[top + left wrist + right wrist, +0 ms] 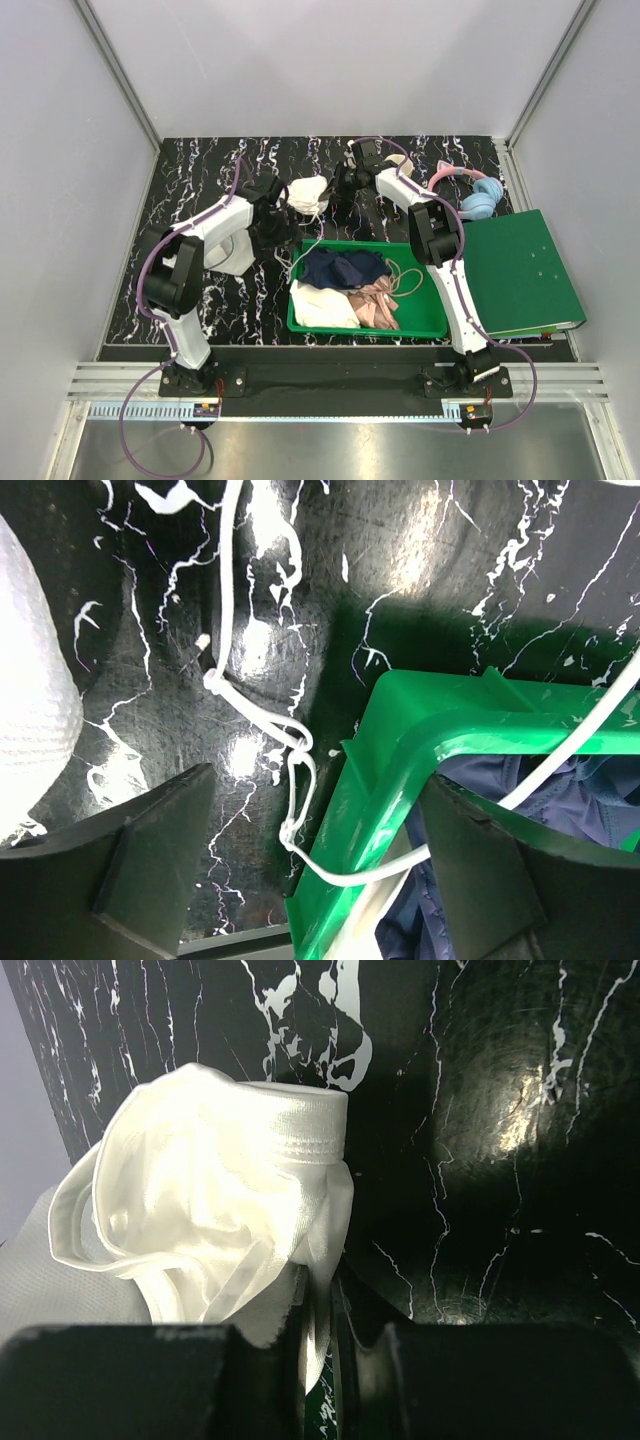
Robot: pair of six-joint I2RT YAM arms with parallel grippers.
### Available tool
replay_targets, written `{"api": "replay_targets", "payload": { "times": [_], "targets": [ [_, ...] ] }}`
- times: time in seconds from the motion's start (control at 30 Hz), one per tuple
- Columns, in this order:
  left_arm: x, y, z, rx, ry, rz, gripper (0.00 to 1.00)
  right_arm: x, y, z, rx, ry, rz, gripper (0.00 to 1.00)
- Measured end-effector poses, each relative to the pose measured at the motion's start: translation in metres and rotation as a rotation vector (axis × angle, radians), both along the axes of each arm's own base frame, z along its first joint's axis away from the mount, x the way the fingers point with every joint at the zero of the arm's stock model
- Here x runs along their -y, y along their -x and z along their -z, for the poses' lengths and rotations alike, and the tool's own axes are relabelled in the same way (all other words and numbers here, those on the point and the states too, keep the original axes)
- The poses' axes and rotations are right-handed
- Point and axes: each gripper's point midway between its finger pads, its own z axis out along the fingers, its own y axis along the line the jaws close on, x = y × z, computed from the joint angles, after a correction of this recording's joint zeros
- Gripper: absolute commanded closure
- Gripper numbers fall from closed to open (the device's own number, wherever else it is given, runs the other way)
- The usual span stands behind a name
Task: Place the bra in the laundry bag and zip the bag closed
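Two end effectors flank your bra (308,195), which sits bunched on the black marbled desk (200,170) at 12 o'clock from the green tray (425,315). Your right end effector (325,1350) is pinched narrow on a fold of its cream fabric. Your left end effector (315,865) gapes wide and empty over the tray's corner. A thin white strap (216,680) trails beneath it, and the laundry bag (30,680) mesh lies at its 9 o'clock.

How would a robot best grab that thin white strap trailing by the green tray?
Probably pinch the thin white bra strap at its kinked stretch on the black marbled table, coming straight down with the open left gripper. There it lies clear of the green plastic tray; further along it drapes over the tray's rim, where a finger could snag.
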Motion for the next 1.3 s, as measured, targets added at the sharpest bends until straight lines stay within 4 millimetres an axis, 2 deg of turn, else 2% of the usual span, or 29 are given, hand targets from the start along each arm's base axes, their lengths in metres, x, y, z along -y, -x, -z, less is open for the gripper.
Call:
{"api": "replay_targets", "payload": {
  "times": [0.03,0.07,0.13,0.2,0.27,0.4,0.53,0.6,0.67,0.8,0.83,0.9,1.0,1.07,1.17,1.2,1.3],
  "targets": [
    [0.0,-0.001,0.0,0.001,0.0,-0.001,0.25,0.0,0.0,0.0,0.0,0.0,0.0,0.84],
    [-0.001,-0.001,0.0,0.004,-0.001,-0.002,0.38,0.0,0.0,0.0,0.0,0.0,0.0,0.85],
    [-0.002,-0.004,0.0,0.008,0.001,-0.01,0.48,0.0,0.0,0.0,0.0,0.0,0.0,0.85],
    [-0.004,-0.008,0.001,0.022,-0.002,-0.01,0.47,0.0,0.0,0.0,0.0,0.0,0.0,0.85],
    [-0.008,-0.011,0.001,0.026,-0.004,-0.017,0.39,0.0,0.0,0.0,0.0,0.0,0.0,0.85],
    [-0.009,-0.017,-0.001,0.051,0.007,-0.015,0.39,0.0,0.0,0.0,0.001,0.001,-0.001,0.85],
    [-0.006,-0.02,-0.014,0.091,0.034,-0.006,0.39,0.001,0.001,0.002,-0.001,0.004,-0.003,0.85],
    [-0.003,-0.022,-0.021,0.114,0.054,0.002,0.43,0.001,0.003,0.002,-0.003,0.006,-0.004,0.85],
    [-0.001,-0.023,-0.023,0.119,0.065,0.006,0.53,0.002,0.003,0.002,-0.004,0.007,-0.005,0.85],
    [0.006,-0.025,-0.012,0.101,0.062,0.045,0.61,0.002,0.004,0.003,-0.006,0.007,-0.005,0.85],
    [0.01,-0.026,-0.009,0.095,0.063,0.054,0.67,0.002,0.004,0.003,-0.006,0.008,-0.005,0.86],
    [0.019,-0.028,-0.002,0.085,0.056,0.088,0.68,0.002,0.004,0.002,-0.006,0.007,-0.004,0.86],
    [0.037,-0.03,-0.003,0.096,0.064,0.132,0.68,0.003,0.003,0.002,-0.006,0.007,-0.003,0.86],
    [0.048,-0.028,-0.006,0.105,0.07,0.155,0.64,0.004,0.003,0.002,-0.007,0.007,-0.002,0.86],
    [0.059,-0.023,-0.01,0.114,0.08,0.178,0.38,0.005,0.003,0.002,-0.007,0.007,0.0,0.86],
    [0.06,-0.021,-0.011,0.116,0.08,0.187,0.26,0.005,0.003,0.002,-0.007,0.007,0.0,0.86],
    [0.056,-0.02,-0.024,0.138,0.084,0.182,0.25,0.007,0.003,0.003,-0.011,0.008,0.003,0.86]
  ]
}}
